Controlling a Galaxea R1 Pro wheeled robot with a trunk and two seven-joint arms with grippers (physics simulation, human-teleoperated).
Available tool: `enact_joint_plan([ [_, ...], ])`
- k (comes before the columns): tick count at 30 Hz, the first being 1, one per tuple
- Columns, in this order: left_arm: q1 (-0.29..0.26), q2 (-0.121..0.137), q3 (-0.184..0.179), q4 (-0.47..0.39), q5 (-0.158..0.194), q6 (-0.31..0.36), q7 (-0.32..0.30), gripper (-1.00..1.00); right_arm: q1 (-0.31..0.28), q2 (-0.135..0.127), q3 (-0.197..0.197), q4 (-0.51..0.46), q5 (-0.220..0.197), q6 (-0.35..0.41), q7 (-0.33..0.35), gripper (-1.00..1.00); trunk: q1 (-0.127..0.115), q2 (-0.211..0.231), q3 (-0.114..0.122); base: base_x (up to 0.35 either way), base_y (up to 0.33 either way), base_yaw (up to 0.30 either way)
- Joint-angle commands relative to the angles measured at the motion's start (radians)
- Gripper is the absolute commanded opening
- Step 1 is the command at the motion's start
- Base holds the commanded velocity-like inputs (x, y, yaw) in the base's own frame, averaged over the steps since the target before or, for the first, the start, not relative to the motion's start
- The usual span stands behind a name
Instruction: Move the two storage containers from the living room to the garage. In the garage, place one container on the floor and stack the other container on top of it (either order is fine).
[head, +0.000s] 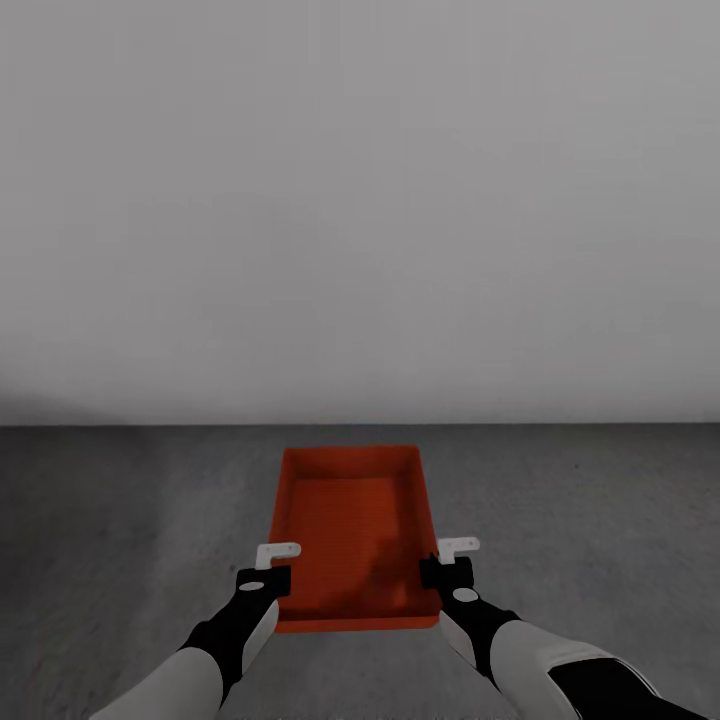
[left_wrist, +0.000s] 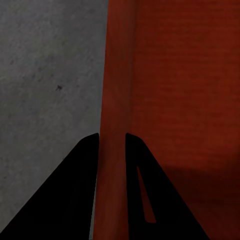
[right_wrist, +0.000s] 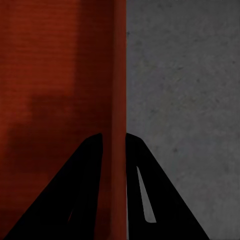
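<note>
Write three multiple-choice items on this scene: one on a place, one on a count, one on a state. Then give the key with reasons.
1. Where on the storage container is the left hand?
A. left side wall
B. far wall
C. inside its middle

2. How many containers are seen in the head view?
A. one
B. two
C. three

3. What does the right hand do?
A. hangs open above the floor
B. is shut on the right side wall
C. rests flat in the container

Key: 1 A, the left wrist view has the wall between the fingers. 2 A, a single red-orange box. 3 B, the right wrist view has the wall pinched.
</note>
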Motion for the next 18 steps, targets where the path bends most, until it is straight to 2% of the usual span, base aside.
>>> enact_joint_plan([
  [1, -0.001, -0.001, 0.027, -0.007, -0.024, -0.041, 0.021, -1.0, 0.0, 0.004, -0.029, 0.002, 0.011, 0.002, 0.001, -1.0, 0.0, 0.0, -0.002, 0.0, 0.0, 0.0],
  [10, -0.001, -0.001, 0.027, -0.009, -0.024, -0.041, 0.021, -1.0, 0.0, 0.004, -0.029, 0.002, 0.01, -0.001, 0.0, -1.0, 0.0, 0.0, -0.005, 0.0, 0.0, 0.0],
  [18, -0.001, -0.001, 0.027, -0.006, -0.024, -0.041, 0.021, -1.0, 0.0, 0.004, -0.029, 0.002, 0.01, 0.0, 0.0, -1.0, 0.031, -0.056, -0.03, 0.0, 0.0, 0.0],
])
